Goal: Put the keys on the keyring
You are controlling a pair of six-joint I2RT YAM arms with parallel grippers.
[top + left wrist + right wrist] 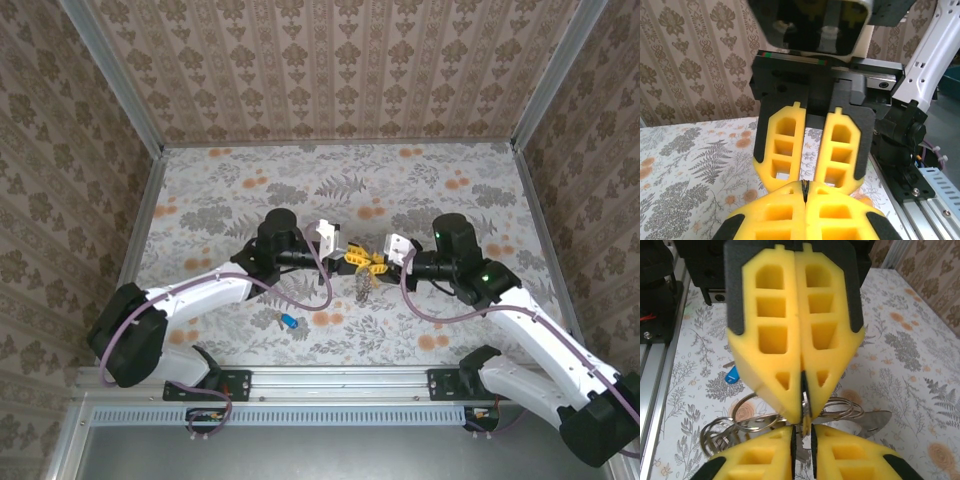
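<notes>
Table [450, 200]: patterned cloth, with both arms meeting tip to tip above its middle.

Left gripper [801, 405]: pads pressed together, with a thin dark sliver at the very tips. What that sliver is cannot be told.

Right gripper [803, 440]: fingers stand part open, with only their own pads dark. Cannot tell whether it is gripping.

Keyring [752, 422]: wire loops bunched just beneath the two sets of fingertips, apparently hanging from them and clear of the table.

Silver blade [875, 419]: lies among the loops. Probably a key, but its head is hidden, so it is not confirmed as threaded.

Blue key [289, 321]: lies on the table near the left arm, well apart from the ring.

Judgement: the ring is in hand and at least the blue key is not yet threaded, so the task is at most half done.
</notes>
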